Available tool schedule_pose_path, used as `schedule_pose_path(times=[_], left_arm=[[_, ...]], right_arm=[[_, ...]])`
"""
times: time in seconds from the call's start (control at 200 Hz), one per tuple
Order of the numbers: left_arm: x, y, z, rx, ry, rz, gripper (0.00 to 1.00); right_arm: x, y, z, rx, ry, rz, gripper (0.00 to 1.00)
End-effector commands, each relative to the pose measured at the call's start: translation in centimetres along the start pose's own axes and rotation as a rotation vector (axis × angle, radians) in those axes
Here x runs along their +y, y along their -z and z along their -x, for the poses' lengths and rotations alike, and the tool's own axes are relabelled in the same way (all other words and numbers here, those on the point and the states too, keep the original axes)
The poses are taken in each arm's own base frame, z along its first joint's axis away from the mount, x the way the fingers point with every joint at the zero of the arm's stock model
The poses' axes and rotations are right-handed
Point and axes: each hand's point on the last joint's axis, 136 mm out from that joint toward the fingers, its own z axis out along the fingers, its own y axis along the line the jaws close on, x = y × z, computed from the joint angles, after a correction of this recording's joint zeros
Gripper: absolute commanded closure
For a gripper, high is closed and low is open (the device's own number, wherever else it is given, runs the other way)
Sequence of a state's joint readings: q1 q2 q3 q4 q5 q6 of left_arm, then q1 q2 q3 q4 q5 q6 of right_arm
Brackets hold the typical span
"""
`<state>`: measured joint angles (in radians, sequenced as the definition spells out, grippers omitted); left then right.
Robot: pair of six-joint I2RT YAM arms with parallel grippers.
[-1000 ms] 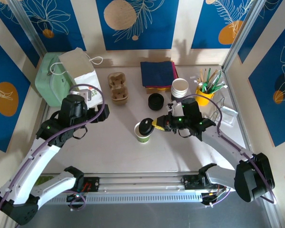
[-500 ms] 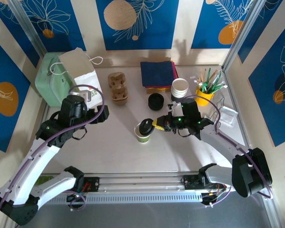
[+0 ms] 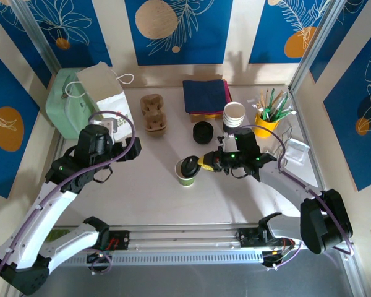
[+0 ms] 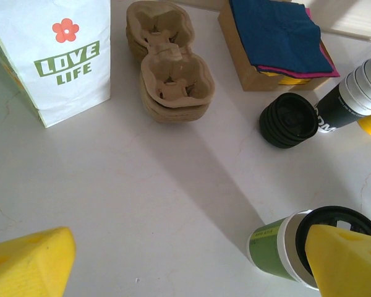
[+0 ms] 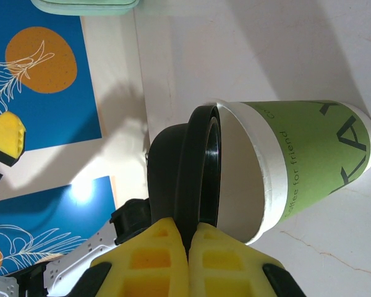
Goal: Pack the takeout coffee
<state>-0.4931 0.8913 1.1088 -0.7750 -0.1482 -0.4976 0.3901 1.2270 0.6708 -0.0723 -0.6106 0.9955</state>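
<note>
Lidding, it seems: the right gripper (image 5: pixel 187 238) pinches the black lid (image 5: pixel 195 154) tilted against the cup (image 5: pixel 315 154) rim just beyond its fingertips, and must next level it and press it down.

White paper bag (image 4: pixel 62 55), brown cup trays (image 4: pixel 170 68), blue napkins (image 4: pixel 278 31), pile of black lids (image 4: pixel 289 119), white cups (image 3: pixel 234 114), yellow pot (image 3: pixel 266 126)

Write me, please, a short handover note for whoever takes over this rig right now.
Right gripper: shut on the black lid at its edge; lid tilted on the green cup rim, not seated.
Left gripper: open, holding nothing.
Green cup: upright, mid-table.
Done: lid brought to cup.
Left: press lid down, then pack cup, probably using the cup carrier and paper bag.
</note>
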Motion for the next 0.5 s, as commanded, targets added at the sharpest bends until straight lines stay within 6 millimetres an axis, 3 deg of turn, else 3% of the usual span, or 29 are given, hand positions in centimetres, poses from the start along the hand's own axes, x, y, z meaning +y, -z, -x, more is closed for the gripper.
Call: schedule_pose_path(times=[0.0, 0.495], left_arm=[[0.2, 0.4, 0.6, -0.021, 0.009, 0.011, 0.04], [0.4, 0.2, 0.4, -0.015, 0.011, 0.014, 0.04]], right_arm=[[0.4, 0.3, -0.3, 0.013, 0.010, 0.006, 0.95], [-1.0, 0.1, -0.3, 0.016, 0.004, -0.043, 0.82]])
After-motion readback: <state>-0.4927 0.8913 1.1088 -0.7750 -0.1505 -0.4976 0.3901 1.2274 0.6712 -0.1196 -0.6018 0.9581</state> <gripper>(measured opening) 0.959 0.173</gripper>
